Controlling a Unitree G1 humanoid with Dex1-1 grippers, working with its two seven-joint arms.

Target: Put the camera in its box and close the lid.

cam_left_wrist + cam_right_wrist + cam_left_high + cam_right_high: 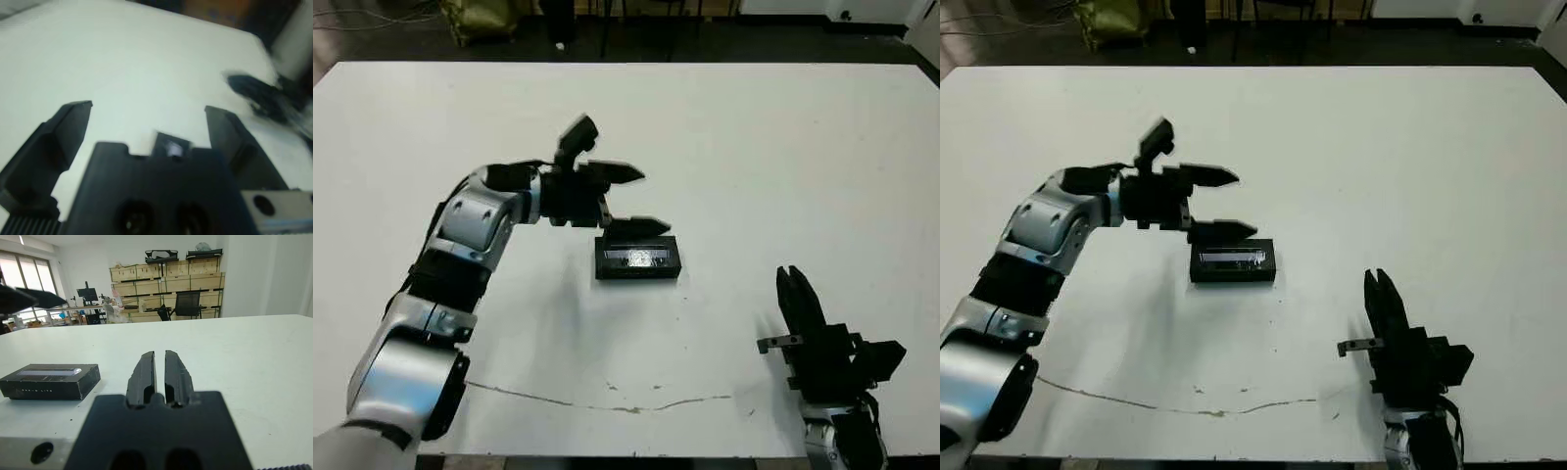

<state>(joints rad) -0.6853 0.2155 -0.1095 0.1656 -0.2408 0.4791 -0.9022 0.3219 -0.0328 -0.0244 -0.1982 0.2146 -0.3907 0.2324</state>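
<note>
While the lid (638, 257) sits on the box at frame centre, the left pincer (636, 201) hovers just above with fingers apart. Right pincer (797, 294), fingers together, idles lower right. Suggest pressing evenly, then lifting clear.

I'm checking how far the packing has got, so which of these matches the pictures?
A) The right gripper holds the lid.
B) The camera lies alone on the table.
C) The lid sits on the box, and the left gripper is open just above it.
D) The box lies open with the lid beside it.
C: the lid with its pale strip covers the box, and the left gripper hangs over it with fingers spread, holding nothing.
</note>
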